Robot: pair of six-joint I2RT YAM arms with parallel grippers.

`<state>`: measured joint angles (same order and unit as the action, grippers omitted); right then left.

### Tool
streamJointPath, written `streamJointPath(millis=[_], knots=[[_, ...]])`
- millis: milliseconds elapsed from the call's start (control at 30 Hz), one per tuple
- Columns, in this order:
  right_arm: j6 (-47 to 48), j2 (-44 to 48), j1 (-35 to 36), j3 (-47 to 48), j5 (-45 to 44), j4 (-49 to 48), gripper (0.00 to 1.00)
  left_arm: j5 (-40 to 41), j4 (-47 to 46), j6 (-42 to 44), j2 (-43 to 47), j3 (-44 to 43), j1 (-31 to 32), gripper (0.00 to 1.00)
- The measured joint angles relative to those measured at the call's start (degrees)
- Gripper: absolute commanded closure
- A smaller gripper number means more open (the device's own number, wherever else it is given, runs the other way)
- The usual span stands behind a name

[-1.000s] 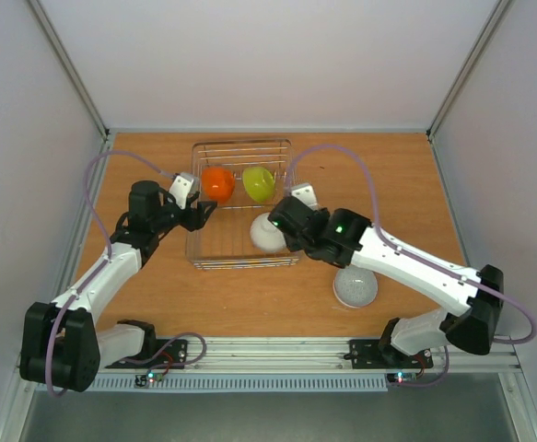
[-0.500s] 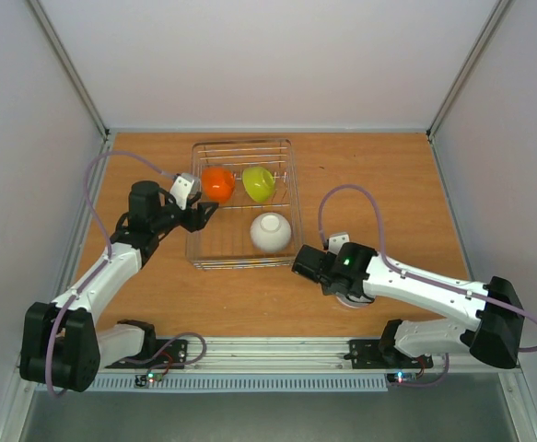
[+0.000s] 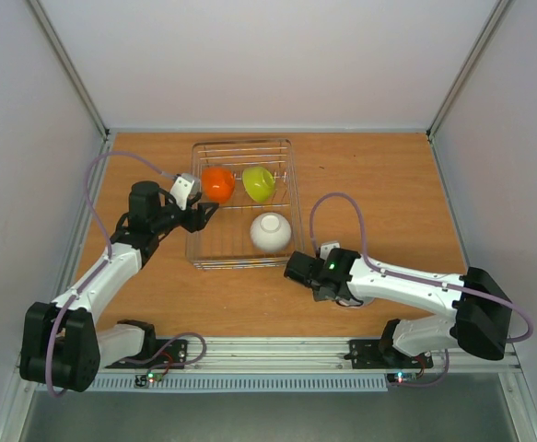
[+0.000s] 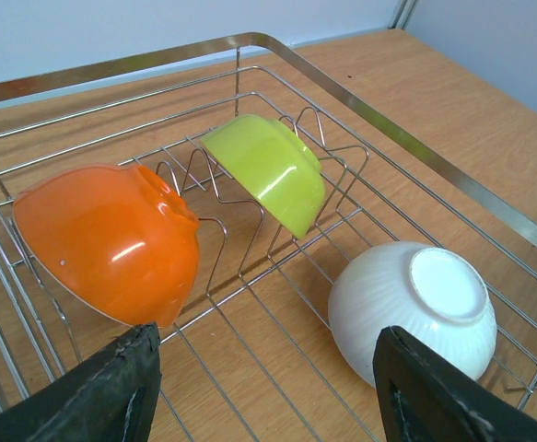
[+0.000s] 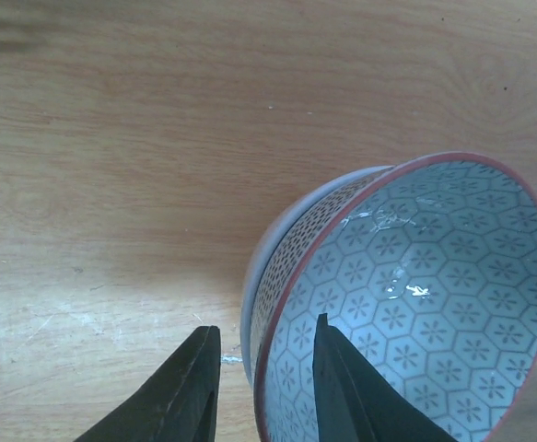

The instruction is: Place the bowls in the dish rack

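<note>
Top external view: one dish rack point(image 3: 242, 142) holding three bowls: orange bowl point(image 3: 217, 183), lime green bowl point(image 3: 259, 183), white bowl point(image 3: 270, 231). Left gripper point(image 4: 266, 333) spread open, empty, at rack's left side. Right gripper point(image 5: 263, 331) closing on rim of one grey patterned bowl point(image 5: 415, 304), tilted, outside rack

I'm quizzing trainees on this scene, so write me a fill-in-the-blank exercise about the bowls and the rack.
1. The dish rack holds ___ bowls.
2. The bowl lying upside down in it is ___.
3. Next to the orange bowl leans the ___ one.
4. The patterned bowl has its rim between the fingers of the ___ gripper.
Missing words: three; white; lime green; right.
</note>
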<state>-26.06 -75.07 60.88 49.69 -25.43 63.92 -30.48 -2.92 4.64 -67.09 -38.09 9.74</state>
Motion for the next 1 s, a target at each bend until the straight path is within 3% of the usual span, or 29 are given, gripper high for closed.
streamJointPath(millis=[200,467,667,1000], knots=[[-1.0,-0.2,0.0,-1.9,0.7,-1.0,0.98,-0.1,0.0,0.0,0.0,0.0,0.0,0.36],[-1.0,-0.3,0.9,-1.4,0.7,0.0,0.99,-0.3,0.0,0.0,0.0,0.0,0.0,0.36],[1.9,-0.7,4.5,8.5,-2.5,4.5,0.99,-2.9,1.8,0.5,-2.0,-0.9,0.1,0.35],[15.1,-12.8,12.2,29.9,-7.0,6.5,0.99,-7.1,24.3,7.6,-11.1,-19.4,2.1,0.32]])
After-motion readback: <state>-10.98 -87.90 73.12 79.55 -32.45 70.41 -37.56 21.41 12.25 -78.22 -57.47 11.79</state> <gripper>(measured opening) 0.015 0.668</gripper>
